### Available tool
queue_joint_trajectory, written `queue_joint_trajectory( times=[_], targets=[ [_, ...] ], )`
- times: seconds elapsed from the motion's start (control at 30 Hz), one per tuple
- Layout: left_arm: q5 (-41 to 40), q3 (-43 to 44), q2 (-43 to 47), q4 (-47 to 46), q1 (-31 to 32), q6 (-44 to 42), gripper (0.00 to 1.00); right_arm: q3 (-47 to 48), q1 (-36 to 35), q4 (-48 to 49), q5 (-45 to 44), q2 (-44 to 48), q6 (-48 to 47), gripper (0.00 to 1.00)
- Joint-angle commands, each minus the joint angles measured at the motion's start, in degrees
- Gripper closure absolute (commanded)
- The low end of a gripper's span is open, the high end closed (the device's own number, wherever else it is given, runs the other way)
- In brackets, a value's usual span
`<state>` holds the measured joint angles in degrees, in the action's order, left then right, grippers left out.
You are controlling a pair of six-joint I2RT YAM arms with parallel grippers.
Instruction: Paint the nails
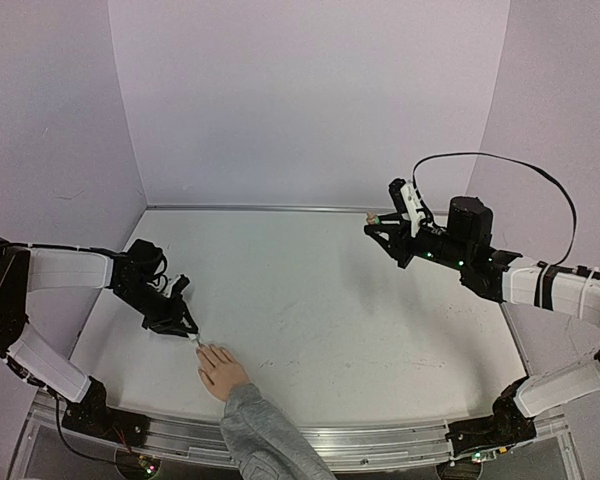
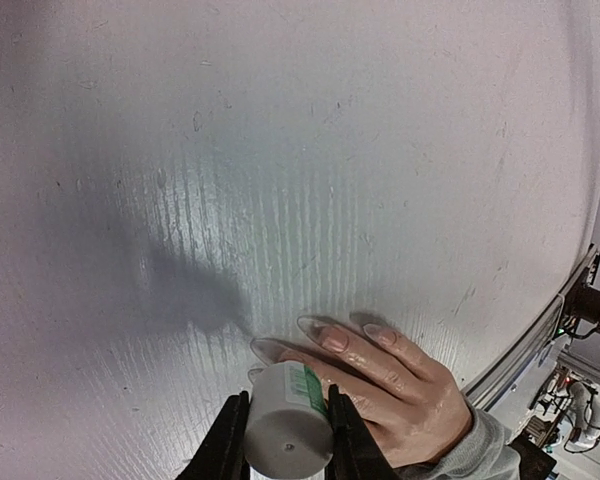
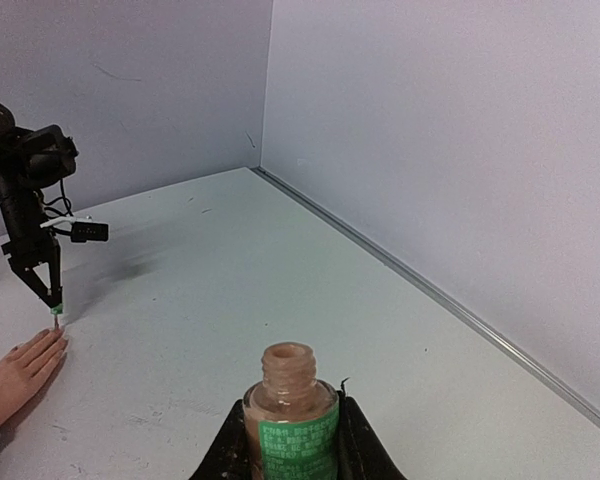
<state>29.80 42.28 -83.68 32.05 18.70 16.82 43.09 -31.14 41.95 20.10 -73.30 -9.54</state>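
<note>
A small flesh-coloured hand [image 1: 223, 372] in a grey knit sleeve [image 1: 265, 435] lies palm down near the table's front edge. Its long pale nails [image 2: 335, 338] point away from the sleeve. My left gripper [image 1: 180, 325] is shut on a whitish cylindrical cap [image 2: 288, 425] with a green label. The cap's lower end sits right at the fingertips; its brush is hidden. My right gripper [image 1: 380, 228] is shut on an open bottle of pinkish polish [image 3: 290, 410], held upright above the table at the far right. The hand also shows in the right wrist view [image 3: 20, 368].
The white table [image 1: 320, 300] is walled by pale panels at the back and both sides. A metal rail [image 1: 380, 440] runs along the front edge. A black cable [image 1: 500, 165] loops above the right arm.
</note>
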Motion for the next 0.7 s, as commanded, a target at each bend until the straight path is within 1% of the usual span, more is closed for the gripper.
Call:
queue_joint_trajectory(
  times=[0.0, 0.67],
  targets=[
    [-0.33, 2.59, -0.17, 0.38, -0.26, -0.93, 1.00, 0.24, 0.35, 3.57, 0.82, 0.35, 0.66, 1.00],
    [-1.04, 3.07, -1.12, -0.14, -0.33, -1.88, 1.00, 0.26, 0.35, 3.56, 1.11, 0.08, 0.84, 1.00]
  ],
)
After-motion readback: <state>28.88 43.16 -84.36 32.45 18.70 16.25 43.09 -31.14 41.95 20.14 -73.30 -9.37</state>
